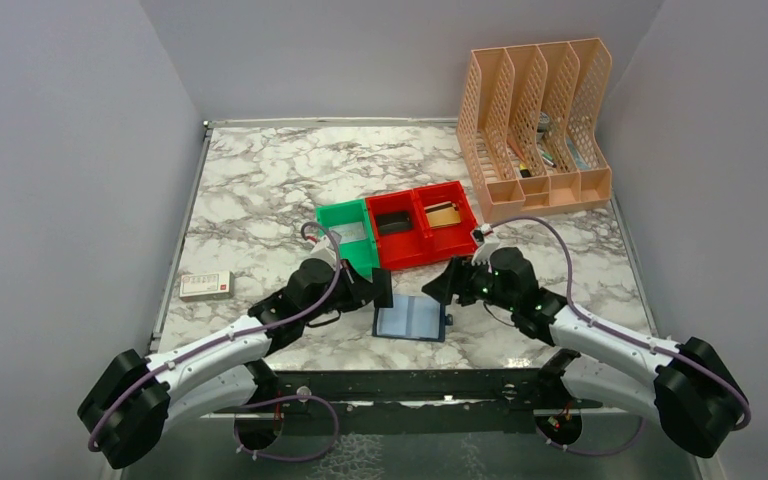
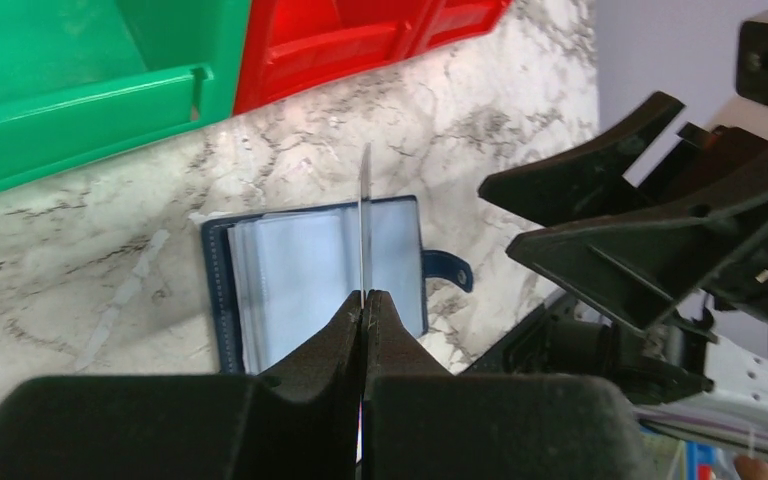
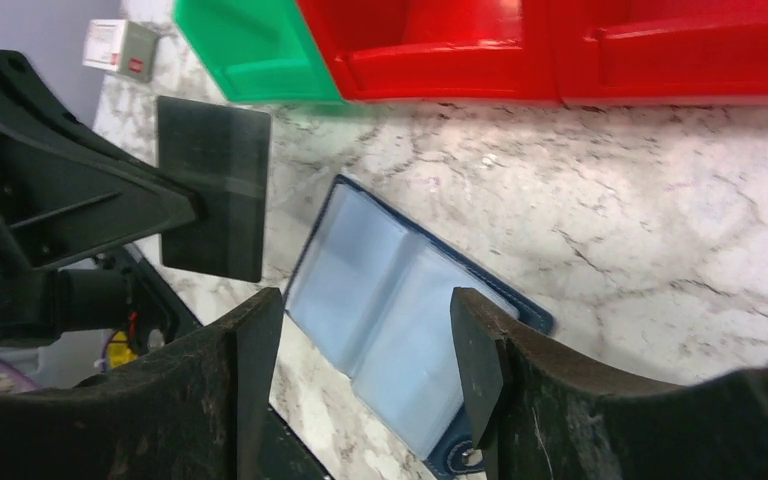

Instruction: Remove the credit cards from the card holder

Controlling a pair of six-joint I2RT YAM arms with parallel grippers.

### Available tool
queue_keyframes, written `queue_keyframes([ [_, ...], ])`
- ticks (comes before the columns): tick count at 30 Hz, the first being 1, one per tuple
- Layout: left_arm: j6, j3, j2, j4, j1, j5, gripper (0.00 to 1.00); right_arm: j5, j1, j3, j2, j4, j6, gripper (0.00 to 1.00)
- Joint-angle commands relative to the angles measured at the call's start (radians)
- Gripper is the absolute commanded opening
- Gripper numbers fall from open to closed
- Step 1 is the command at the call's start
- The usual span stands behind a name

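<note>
Dark grey card [image 3: 212, 200] is clear of its sleeve. My left gripper [image 2: 364, 300] is clenched on one edge of it, holding it on edge just above the card holder [image 1: 410, 320]. The holder lies open and flat on the marble table [image 1: 260, 180], pale sleeves up, between the two grippers and close to the near table edge. My right gripper [image 3: 365, 305] hangs above the holder's right side, jaws spread, nothing in them.

Step, as I read it: one card extracted, not yet set down. I cannot tell whether more cards sit in the sleeves. The next move calls for passing this card to the right gripper, which closes on it before the left lets go.

Room: the green bin [image 2: 80, 120] and red bins [image 3: 440, 70] stand just beyond the holder, and the right fingers are near the card. Open marble lies to the left.
</note>
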Motion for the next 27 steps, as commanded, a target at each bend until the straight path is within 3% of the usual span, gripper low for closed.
queue_keyframes([
  [1,-0.010,-0.041,-0.025,0.182,0.020,0.137,0.00,-0.107,-0.001,0.016,-0.010,0.133,0.009,0.63],
  [5,-0.013,-0.052,-0.032,0.233,0.020,0.165,0.00,-0.160,-0.002,0.080,0.060,0.047,0.085,0.62],
  [9,-0.017,-0.062,-0.039,0.296,0.020,0.197,0.00,-0.247,-0.007,0.005,0.071,0.237,0.157,0.63],
  [17,-0.034,-0.071,-0.055,0.363,0.020,0.240,0.00,-0.421,-0.039,0.013,0.142,0.421,0.222,0.61],
  [20,-0.039,-0.067,-0.058,0.383,0.020,0.265,0.00,-0.467,-0.059,0.007,0.163,0.484,0.255,0.58],
  [27,-0.055,-0.058,-0.059,0.417,0.020,0.299,0.00,-0.600,-0.107,-0.019,0.227,0.683,0.342,0.40],
])
